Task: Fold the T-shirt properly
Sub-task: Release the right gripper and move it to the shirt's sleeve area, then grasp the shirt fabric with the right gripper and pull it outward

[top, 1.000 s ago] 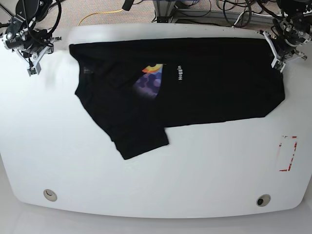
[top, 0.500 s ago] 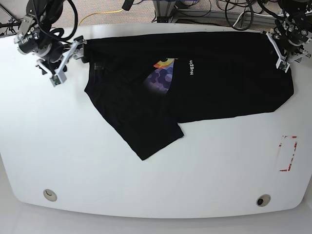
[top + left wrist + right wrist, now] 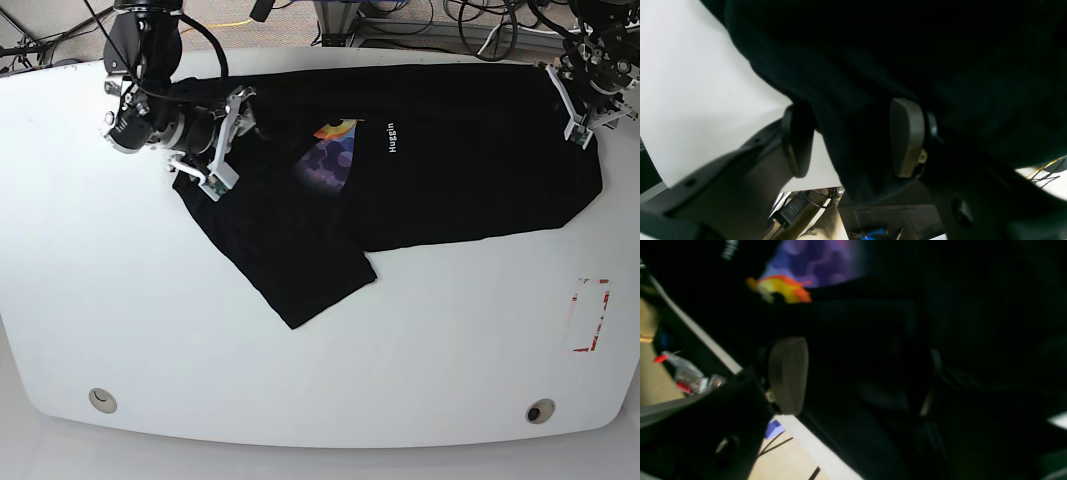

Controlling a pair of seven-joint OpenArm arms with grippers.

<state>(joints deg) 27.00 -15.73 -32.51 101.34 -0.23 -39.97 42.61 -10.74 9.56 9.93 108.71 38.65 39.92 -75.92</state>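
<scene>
The black T-shirt (image 3: 450,170) lies spread across the far half of the white table (image 3: 300,380), one sleeve pointing toward the front, with a colourful print (image 3: 328,160) and white lettering near the middle. My left gripper (image 3: 578,115) is at the shirt's right edge; in the left wrist view (image 3: 851,141) its pads press a thick fold of the shirt (image 3: 873,66). My right gripper (image 3: 228,145) is open above the shirt's left part. In the right wrist view (image 3: 860,380) its fingers stand wide apart over the shirt's black fabric (image 3: 940,306), with the print (image 3: 813,263) ahead.
A red-marked rectangle (image 3: 590,315) is on the table at the right. Two round holes (image 3: 102,400) (image 3: 540,410) sit near the front edge. Cables and frame parts (image 3: 400,20) lie behind the table's far edge, close to both arms.
The shirt slid to the right with my left gripper, then stayed still. My right arm swung in from the table's left edge to above the shirt's left part.
</scene>
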